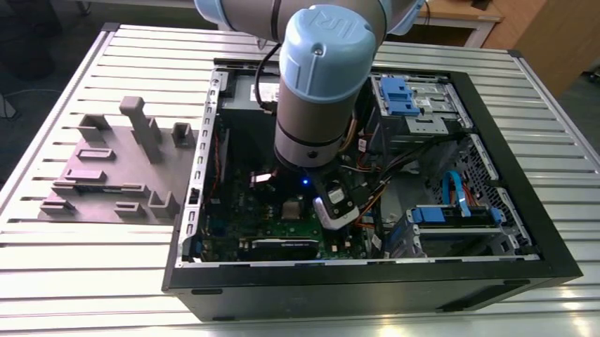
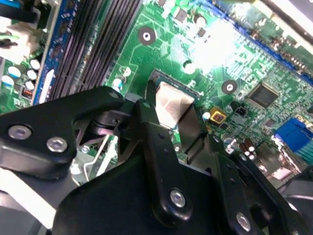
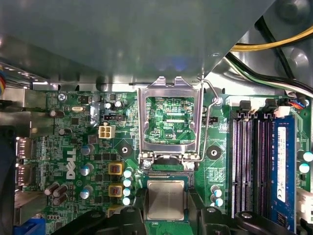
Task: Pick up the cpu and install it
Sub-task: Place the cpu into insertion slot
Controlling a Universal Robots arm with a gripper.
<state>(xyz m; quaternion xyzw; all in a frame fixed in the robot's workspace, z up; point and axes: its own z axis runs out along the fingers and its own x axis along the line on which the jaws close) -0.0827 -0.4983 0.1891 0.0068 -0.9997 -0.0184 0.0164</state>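
The arm reaches down into an open computer case [image 1: 375, 284] that lies on its side on a ribbed metal surface [image 1: 84, 246]. A grey fixture [image 1: 112, 175] of plastic blocks sits on the surface just beside the case, on the exterior view's left. The pincer [image 1: 334, 208] is low over the green motherboard [image 1: 272, 232], near the middle of the case.

In both wrist views the cpu [image 3: 165, 199] [image 2: 172, 103] sits between the two black fingers [image 3: 131, 215] [image 2: 152, 137], its silvery top facing up. The pincer [image 3: 166, 208] [image 2: 171, 110] is closed on the cpu, one finger against each of two opposite edges. The chip is over the socket [image 3: 166, 173], whose dark edge shows just past it; whether it is fully seated or a little above the contacts cannot be told.

The socket's metal load plate [image 3: 143, 117] is swung open and stands clear of the chip — bare green board shows through its square window. The thin wire lever [image 3: 210, 98] beside it is also raised. Dark memory slots [image 3: 249, 161] [image 2: 93, 44] run alongside the socket, with a blue module [image 3: 283, 166] in the outermost one. Yellow and black cables [image 3: 274, 44] cross the corner of the case near the slots.
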